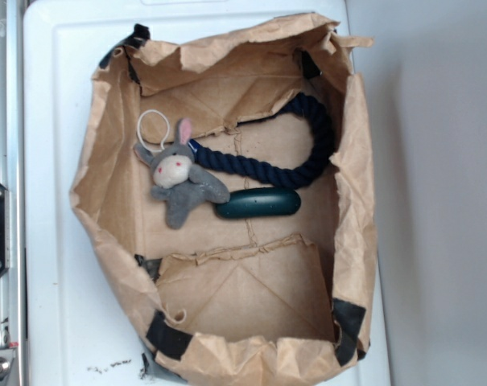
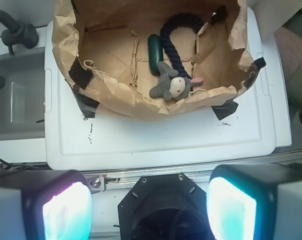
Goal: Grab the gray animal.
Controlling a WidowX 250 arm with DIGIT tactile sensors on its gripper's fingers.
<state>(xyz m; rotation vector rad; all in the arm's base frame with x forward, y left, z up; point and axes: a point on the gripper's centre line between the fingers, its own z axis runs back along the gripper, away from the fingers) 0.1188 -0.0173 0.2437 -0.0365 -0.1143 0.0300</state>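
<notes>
Gripper (image 2: pixel 150 210) pads fill the bottom of the wrist view, glowing at lower left and lower right, spread wide with nothing between them. Both are cut off by the frame edge.

Task item: the gray plush animal (image 1: pixel 179 178) lies left of centre in the exterior view, on the floor of an open brown paper bag (image 1: pixel 106 137), face up, white string loop at its head. It touches the navy rope (image 1: pixel 295 161) and the dark green oblong object (image 1: pixel 257 203).

Status: nothing is grasped. Judged from the wrist view, the gripper is well apart from the bag; approach, descent and closing all remain.

Limits: the robot arm does not show in the exterior view. Crumpled bag wall hides part of the floor nearest the gripper. The green object cannot be identified.
</notes>
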